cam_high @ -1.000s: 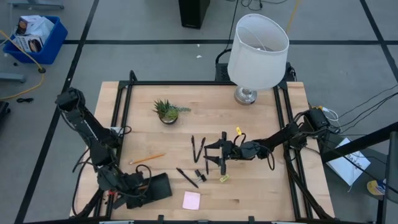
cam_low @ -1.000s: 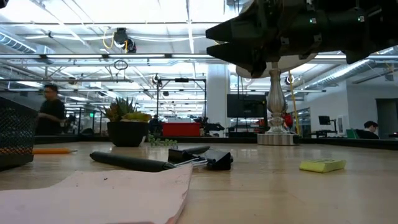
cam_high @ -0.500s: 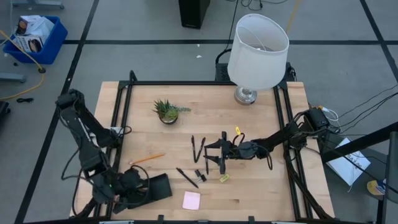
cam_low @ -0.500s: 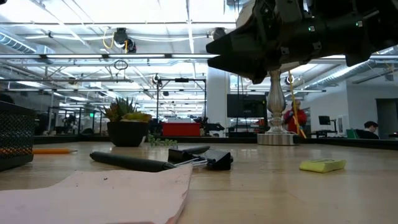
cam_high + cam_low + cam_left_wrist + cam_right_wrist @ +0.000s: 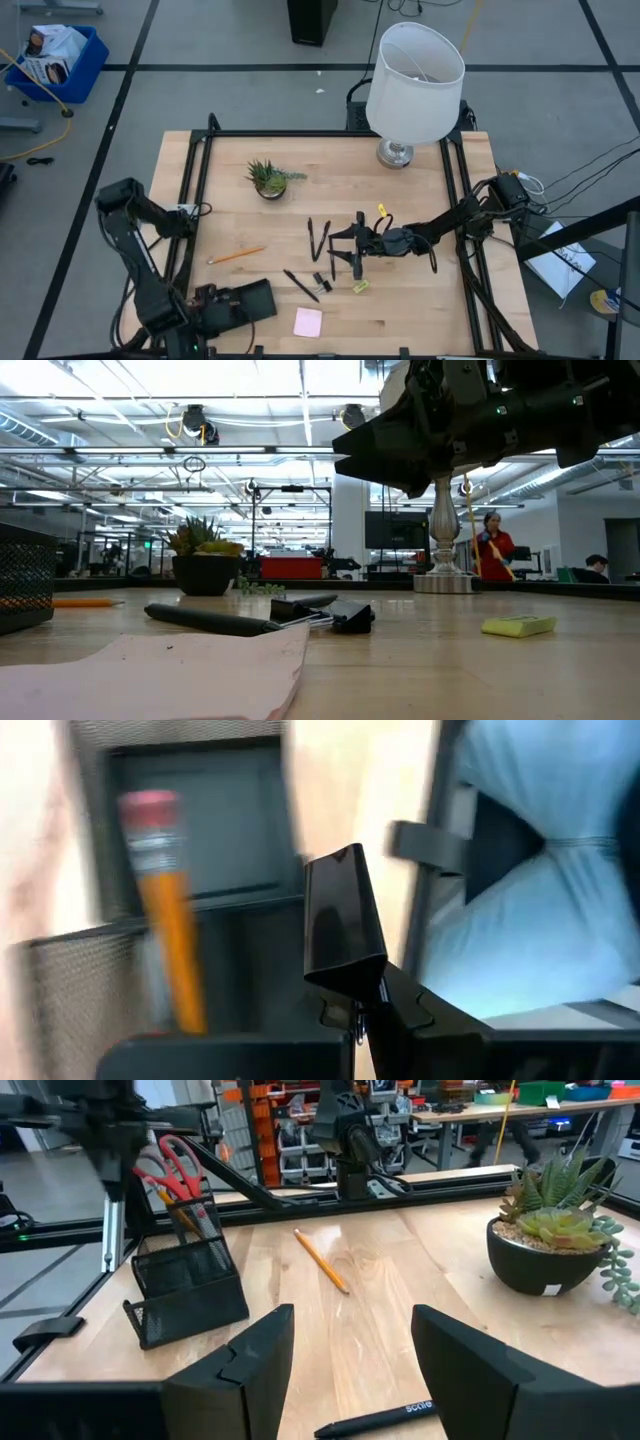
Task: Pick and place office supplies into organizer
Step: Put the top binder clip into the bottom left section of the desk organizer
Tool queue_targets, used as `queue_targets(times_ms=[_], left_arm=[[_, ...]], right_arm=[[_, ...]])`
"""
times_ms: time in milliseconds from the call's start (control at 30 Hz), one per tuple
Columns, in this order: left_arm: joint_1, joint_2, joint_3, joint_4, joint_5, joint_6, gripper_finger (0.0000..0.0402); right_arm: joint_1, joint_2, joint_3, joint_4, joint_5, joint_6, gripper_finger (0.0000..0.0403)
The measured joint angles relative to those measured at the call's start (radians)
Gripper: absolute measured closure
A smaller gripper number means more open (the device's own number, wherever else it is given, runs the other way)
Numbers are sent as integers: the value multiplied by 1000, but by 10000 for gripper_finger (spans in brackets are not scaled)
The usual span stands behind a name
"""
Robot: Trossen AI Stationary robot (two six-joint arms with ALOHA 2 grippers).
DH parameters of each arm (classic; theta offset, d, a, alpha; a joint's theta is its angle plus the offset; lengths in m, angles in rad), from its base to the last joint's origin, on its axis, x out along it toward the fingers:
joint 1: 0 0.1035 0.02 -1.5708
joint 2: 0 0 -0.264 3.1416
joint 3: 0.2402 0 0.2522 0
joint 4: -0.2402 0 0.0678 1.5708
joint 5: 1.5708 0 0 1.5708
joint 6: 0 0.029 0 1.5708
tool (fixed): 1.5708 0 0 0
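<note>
- My right tool [image 5: 352, 250] hovers low over the middle of the worktop [image 5: 420, 300]. Its fingers [image 5: 245, 1355] stand well apart with nothing between them.
- A black pen [image 5: 375, 1420] lies flat just under that gap. Its long axis seems to run from one finger towards the other rather than across the gap, so I judge the wrist needs a turn before closing on it.
- More thin pens [image 5: 318, 238] lie close beside the right tool, with a small black clip [image 5: 322, 280] and the yellow-green block [image 5: 359, 287] near.
- The pink pad [image 5: 307, 321] sits nearer the front edge. An orange pencil [image 5: 237, 256] lies flat, well apart towards the left.
- The organizer [image 5: 250, 300] is a black mesh holder at the front left, far from my right tool. Red-handled scissors [image 5: 175, 1165] already stand in it.
- My left tool [image 5: 215, 308] is right at the organizer, so that arm is the nearer one to it.
- The left wrist view shows a pencil with a pink eraser [image 5: 165, 920] against the mesh. The left tool is together.
- The worktop is pale, smooth wood, carrying a potted plant [image 5: 268, 180] and a lamp [image 5: 413, 80] towards the back.
- Beyond is an open workshop, where a person in red [image 5: 490, 545] stands far off.
</note>
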Motion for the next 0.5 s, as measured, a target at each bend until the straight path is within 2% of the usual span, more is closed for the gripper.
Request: queue_targets(times_ms=[167,500], left_arm=[[-17,55,41,12,51,-13,392],[-21,144,42,-21,66,15,392]], right_arm=[[-2,0,0,-13,2,1,207],[-16,0,0,-10,2,2,206]])
